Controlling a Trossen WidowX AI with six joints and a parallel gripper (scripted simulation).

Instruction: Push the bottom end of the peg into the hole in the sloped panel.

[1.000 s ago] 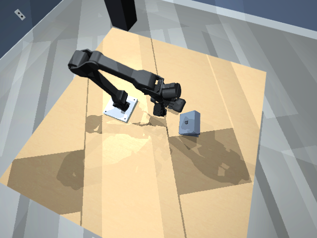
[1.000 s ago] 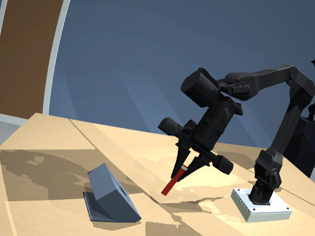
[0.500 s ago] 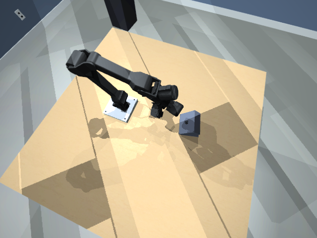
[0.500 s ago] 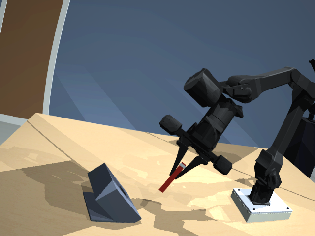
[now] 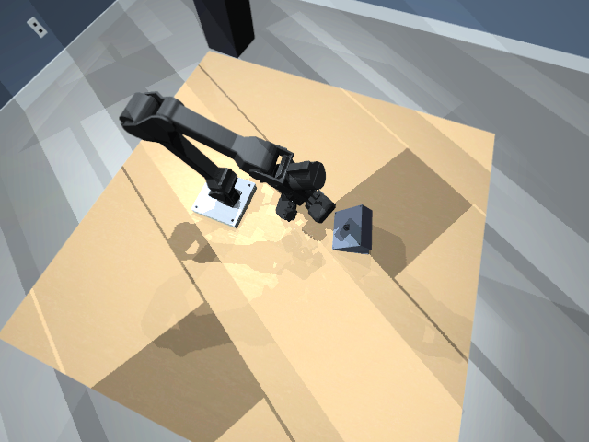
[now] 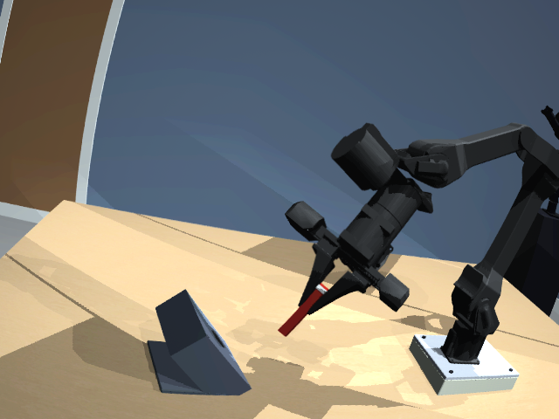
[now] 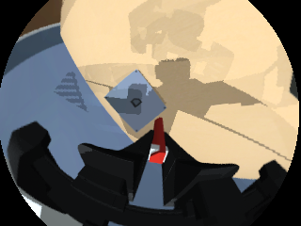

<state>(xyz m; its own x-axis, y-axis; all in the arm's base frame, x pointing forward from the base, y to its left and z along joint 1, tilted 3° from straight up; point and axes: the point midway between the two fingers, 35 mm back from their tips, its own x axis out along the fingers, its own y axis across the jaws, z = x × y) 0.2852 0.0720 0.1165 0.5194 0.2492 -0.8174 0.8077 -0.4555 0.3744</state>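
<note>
My gripper is shut on the red peg, which has a white band near its upper end. The peg is held in the air, tilted, its free end pointing down toward the panel side. The blue-grey sloped panel stands on the table, apart from the peg. Its hole looks angular in the wrist view; in the exterior view it is seen as a dark opening, at a slant. In the top view the peg is hidden behind the gripper.
The arm's white base plate is bolted to the wooden table. A dark column stands beyond the table's far edge. Shadows of the arm and other dark patches cross the table.
</note>
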